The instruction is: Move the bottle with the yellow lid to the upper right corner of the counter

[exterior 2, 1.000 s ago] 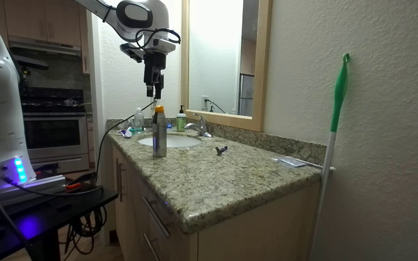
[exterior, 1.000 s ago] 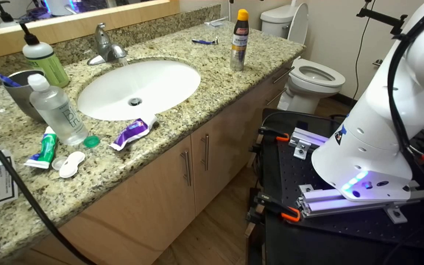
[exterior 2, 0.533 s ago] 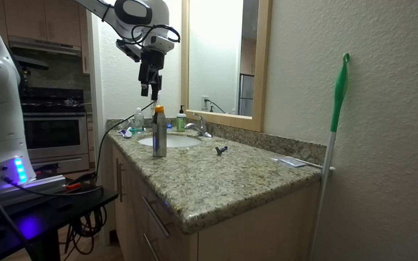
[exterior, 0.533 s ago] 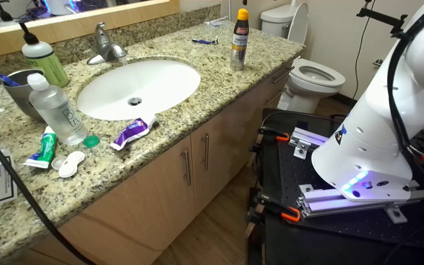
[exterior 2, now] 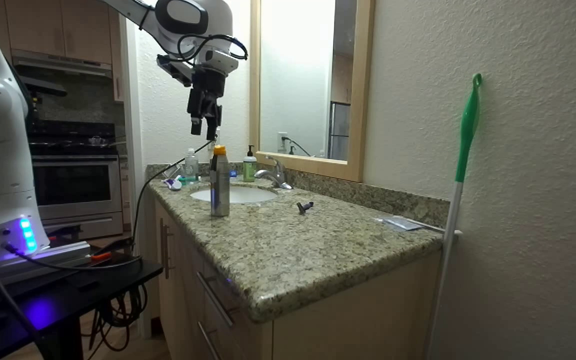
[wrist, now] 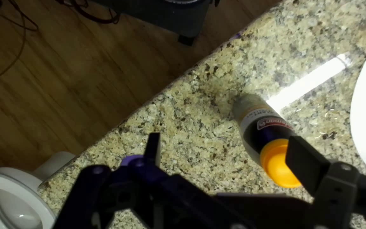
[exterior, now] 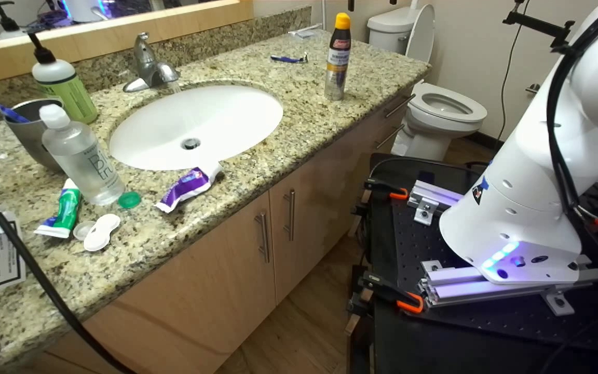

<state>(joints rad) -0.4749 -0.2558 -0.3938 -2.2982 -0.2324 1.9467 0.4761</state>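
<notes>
The bottle with the yellow lid point(exterior: 337, 62) stands upright on the speckled granite counter point(exterior: 382, 65), between the sink and the counter's front edge. It also shows in an exterior view point(exterior 2: 220, 185) and in the wrist view point(wrist: 264, 132). My gripper point(exterior 2: 204, 132) is open and empty, above the bottle's lid. In the wrist view the gripper's point(wrist: 226, 146) right finger overlaps part of the yellow lid, and bare counter shows between the fingers. The bottle appears nearer the right finger. In an exterior view only the fingertips point(exterior: 371, 3) show at the top edge.
A blue razor point(exterior: 288, 58) and a flat packet point(exterior 2: 402, 223) lie on the counter. The sink point(exterior: 195, 124), faucet point(exterior: 151, 67), green soap bottle point(exterior: 64, 85) and large clear bottle point(exterior: 83, 156) are at the other end. A mirror point(exterior 2: 298, 80) hangs behind. A green-handled pole point(exterior 2: 468, 125) leans at the wall.
My gripper has shifted left and slightly down in an exterior view, and its fingertips have moved right along the top edge of an exterior view. The bottle has not moved.
</notes>
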